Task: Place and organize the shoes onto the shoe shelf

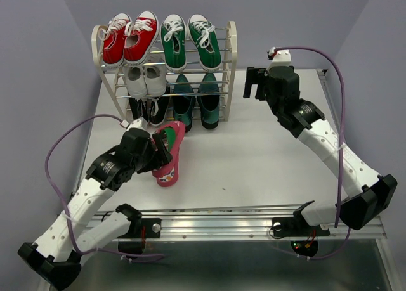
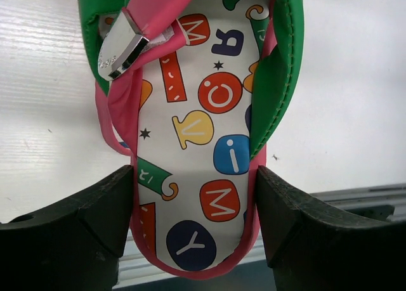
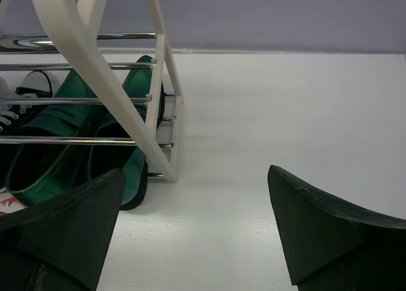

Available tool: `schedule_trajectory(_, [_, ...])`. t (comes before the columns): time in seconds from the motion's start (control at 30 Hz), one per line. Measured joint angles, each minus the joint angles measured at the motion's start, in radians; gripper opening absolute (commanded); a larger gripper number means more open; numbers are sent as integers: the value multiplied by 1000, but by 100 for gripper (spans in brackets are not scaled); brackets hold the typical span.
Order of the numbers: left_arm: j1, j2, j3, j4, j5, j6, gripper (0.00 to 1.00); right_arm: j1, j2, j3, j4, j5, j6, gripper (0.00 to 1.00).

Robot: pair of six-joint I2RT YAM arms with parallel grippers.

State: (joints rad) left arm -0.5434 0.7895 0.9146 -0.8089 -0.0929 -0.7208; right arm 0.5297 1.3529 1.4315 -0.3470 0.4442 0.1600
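Observation:
The shoe shelf (image 1: 230,56) stands at the table's back. Green canvas sneakers (image 1: 189,40) sit on its top tier at the right. The dark green loafers (image 1: 195,99) sit below them, and they also show in the right wrist view (image 3: 60,123) behind the cream frame (image 3: 82,47). My left gripper (image 1: 160,153) is shut on the heel end of a pink-edged flip-flop (image 1: 171,153), held in front of the shelf's left half. In the left wrist view the fingers (image 2: 95,221) press both edges of its cartoon-print sole (image 2: 209,113). My right gripper (image 1: 255,85) is open and empty, right of the shelf.
Red sneakers (image 1: 130,37) fill the top tier's left side, with white sneakers (image 1: 144,80) under them and a dark shoe (image 1: 144,107) lower down. A metal rail (image 1: 222,218) runs along the near edge. Bare table (image 1: 266,158) lies in front of the shelf.

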Motion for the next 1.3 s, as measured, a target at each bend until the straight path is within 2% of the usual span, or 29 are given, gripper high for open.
schedule_trajectory(0.3, [-149,65,94,33,-60,69,0,0,28,0,19,0,-12,100])
schedule_trajectory(0.47, [-312,164,200,54,-220,94,0,0,43,-2,19,1,-27,100])
schedule_trajectory(0.63, [-430,283,281,90,-388,97,0,0,43,-6,19,2,-38,100])
schedule_trajectory(1.0, [-460,340,284,229,-637,169,0,0,42,-8,27,5,-51,100])
schedule_trajectory(1.3, [-465,361,262,417,-713,298,0,0,42,-8,27,5,-52,100])
